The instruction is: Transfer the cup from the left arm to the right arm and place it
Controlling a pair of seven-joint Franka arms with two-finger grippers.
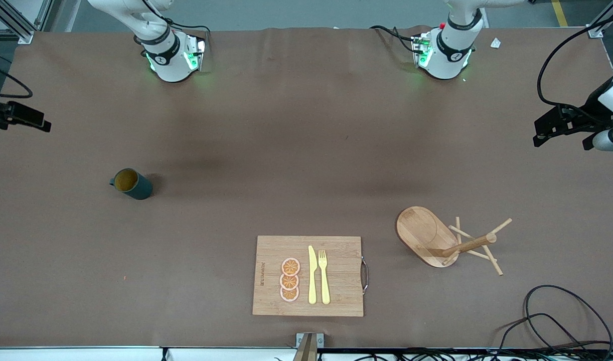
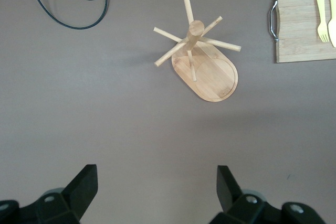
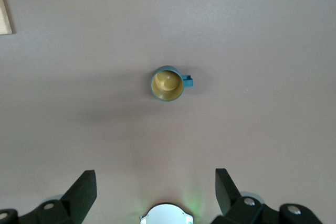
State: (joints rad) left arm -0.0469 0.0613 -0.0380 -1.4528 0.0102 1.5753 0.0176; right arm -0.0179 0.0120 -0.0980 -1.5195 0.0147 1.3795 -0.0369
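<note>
A: Where's the cup sitting?

B: I'm seeing the cup [image 1: 131, 183] standing upright on the table [image 1: 266, 150], toward the right arm's end. Its handle is pointing toward that same end, and the yellow inside is showing from above. Nothing is touching it.

A: And the right gripper?

B: The right gripper [image 3: 156, 192] is hovering high over bare table near the cup, fingers [image 3: 84, 190] spread wide, gripping nothing. Its wrist camera is looking straight down on the cup.

A: The left one?

B: The left gripper [image 2: 157, 192] is hanging high over the left arm's end of the table, released too and holding nothing. Its camera is looking down on the rack [image 1: 449, 243], which is standing upright on its oval base with pegs sticking out.

A: Anything else I should note?

B: A board [image 1: 309, 276] is lying near the front edge of the table, between cup and rack and nearer the camera than both. On it I'm reading three orange slices [image 1: 290, 280] in a row, with a yellow knife [image 1: 312, 275] and fork [image 1: 324, 276] just beside them. Black cables [image 1: 562, 321] are looping at the table's front corner, at the left arm's end.
</note>
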